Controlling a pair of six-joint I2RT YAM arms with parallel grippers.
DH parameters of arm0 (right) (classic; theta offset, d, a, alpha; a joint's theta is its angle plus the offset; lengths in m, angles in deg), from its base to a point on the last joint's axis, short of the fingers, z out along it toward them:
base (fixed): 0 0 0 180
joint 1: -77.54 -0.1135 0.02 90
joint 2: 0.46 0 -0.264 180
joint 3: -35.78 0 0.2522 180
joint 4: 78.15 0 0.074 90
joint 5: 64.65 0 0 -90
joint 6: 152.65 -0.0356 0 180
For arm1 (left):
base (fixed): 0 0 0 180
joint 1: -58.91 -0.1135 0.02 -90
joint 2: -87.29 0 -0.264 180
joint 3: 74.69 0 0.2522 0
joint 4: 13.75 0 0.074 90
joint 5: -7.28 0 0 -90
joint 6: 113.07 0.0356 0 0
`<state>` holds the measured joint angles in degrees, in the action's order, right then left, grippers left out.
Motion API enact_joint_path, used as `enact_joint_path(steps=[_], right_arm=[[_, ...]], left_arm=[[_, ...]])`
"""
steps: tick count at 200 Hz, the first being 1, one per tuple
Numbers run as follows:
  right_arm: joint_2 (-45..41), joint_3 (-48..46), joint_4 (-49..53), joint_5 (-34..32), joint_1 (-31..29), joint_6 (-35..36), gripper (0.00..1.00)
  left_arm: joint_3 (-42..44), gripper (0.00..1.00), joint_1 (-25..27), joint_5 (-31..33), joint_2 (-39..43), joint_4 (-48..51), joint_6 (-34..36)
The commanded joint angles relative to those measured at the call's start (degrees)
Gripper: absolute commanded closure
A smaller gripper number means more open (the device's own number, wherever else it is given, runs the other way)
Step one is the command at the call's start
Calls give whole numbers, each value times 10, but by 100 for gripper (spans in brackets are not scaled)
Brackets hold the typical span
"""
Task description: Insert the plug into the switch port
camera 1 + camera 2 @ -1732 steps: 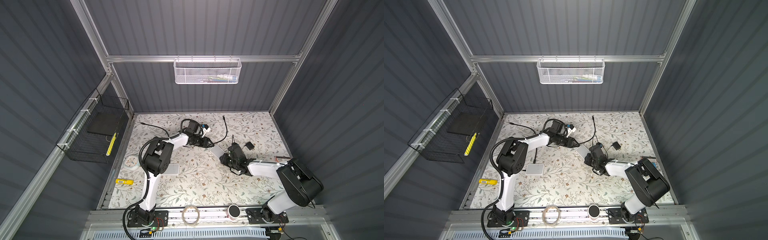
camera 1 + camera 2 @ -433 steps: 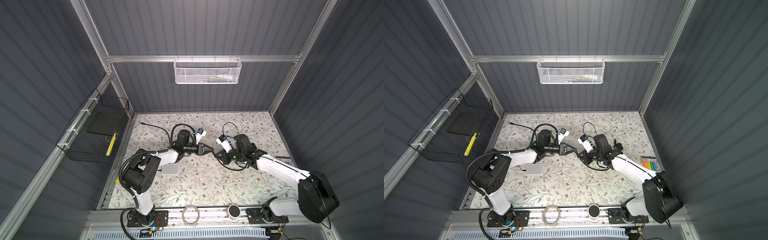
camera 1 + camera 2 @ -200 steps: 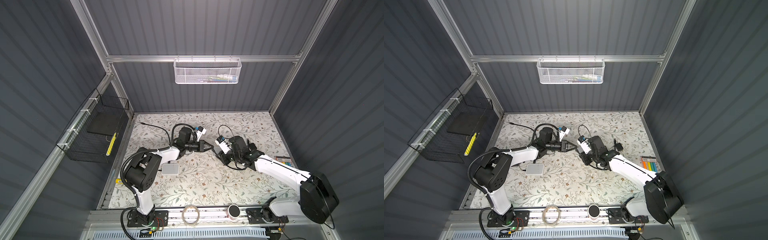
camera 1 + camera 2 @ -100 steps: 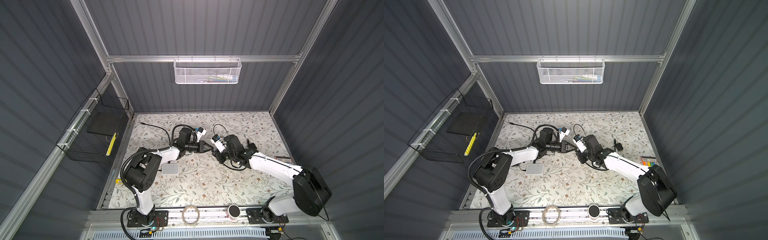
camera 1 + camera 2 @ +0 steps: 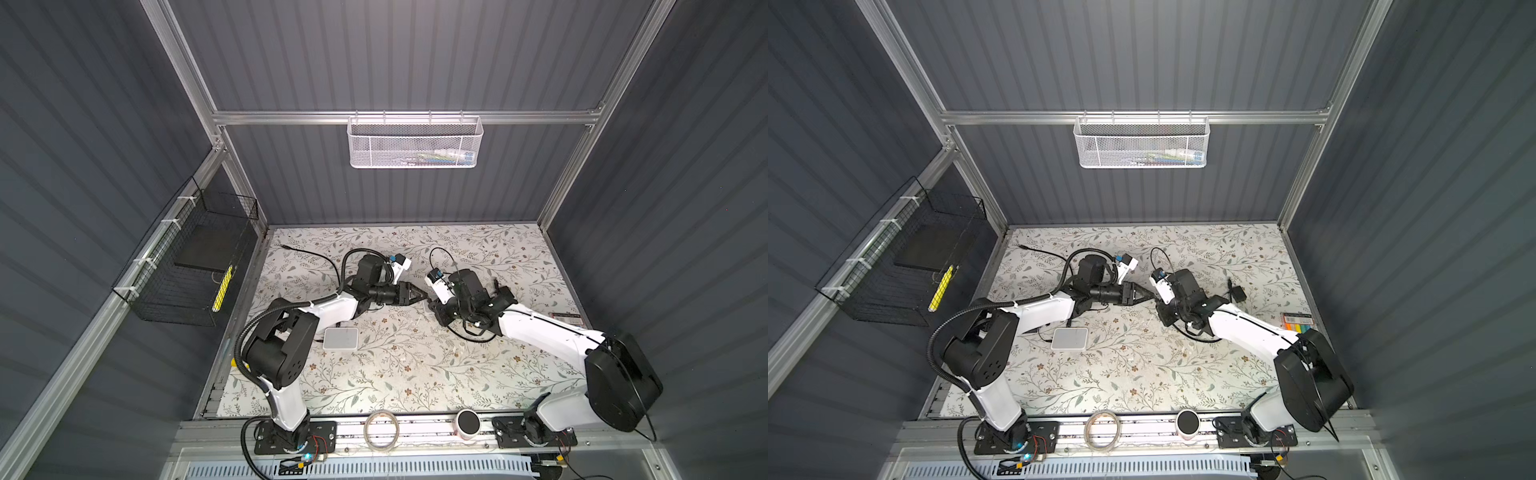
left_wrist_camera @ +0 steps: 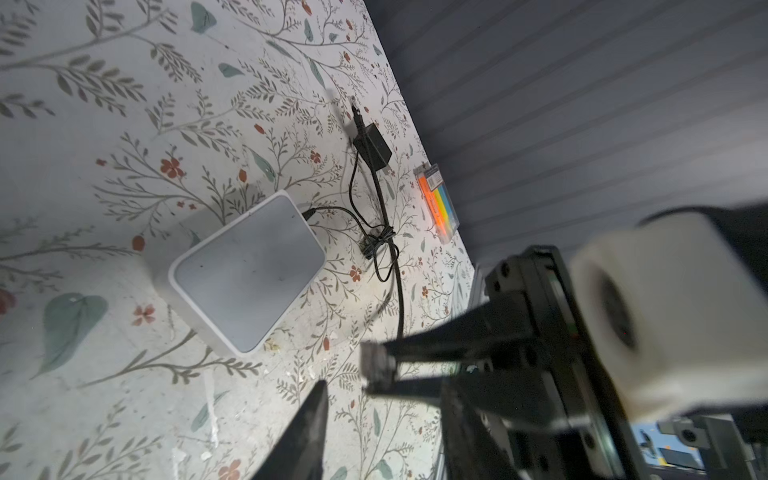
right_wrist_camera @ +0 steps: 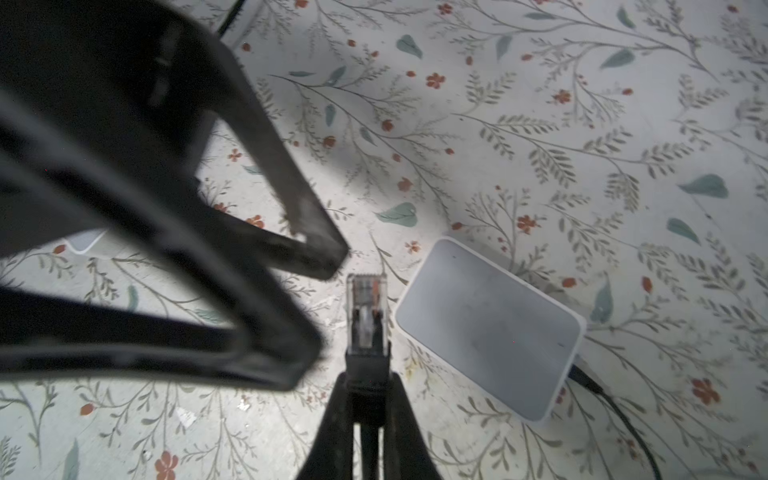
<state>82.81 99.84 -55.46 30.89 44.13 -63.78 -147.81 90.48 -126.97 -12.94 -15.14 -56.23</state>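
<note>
The plug (image 7: pixel 366 307) has just changed owners. Your left end effector (image 7: pixel 322 311), which was pinching it a second ago, now stands spread with both fingers clear of it. Your right end effector (image 7: pixel 368 376) has pressed together on the plug's black boot. The handover looks finished to me, so the next job is likely the right arm's: bring the plug's clear nose round to the switch (image 7: pixel 486 328) and find a port, while you back the left arm away. For now the plug hangs above the counter (image 7: pixel 540 124), near the switch but apart from it, and is not yet inserted. In both top views you see only the two arms meeting tip to tip, with the plug too small to make out and the switch mostly hidden beneath them. The right wrist view gives you the plug itself, nose pointing away from the wrist, and the gap between it and the left fingers. The left wrist view adds the switch's power lead (image 6: pixel 353 216) and adapter (image 6: pixel 372 147). Neither wrist view shows a port opening.
</note>
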Motion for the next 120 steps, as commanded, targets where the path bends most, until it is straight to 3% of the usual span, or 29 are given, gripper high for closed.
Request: enact_joint_path(steps=[1, 75, 120], right_arm=[[9, 14, 35, -36, 34, -29, 100], [121, 119, 125, -89, 117, -18, 100], [168, 145, 152, -73, 146, -35, 100]], left_arm=[[-24, 50, -22, 41, 49, 44, 37], [-1, 48, -34, 36, 44, 30, 20], [-4, 49, -35, 36, 39, 43, 31]])
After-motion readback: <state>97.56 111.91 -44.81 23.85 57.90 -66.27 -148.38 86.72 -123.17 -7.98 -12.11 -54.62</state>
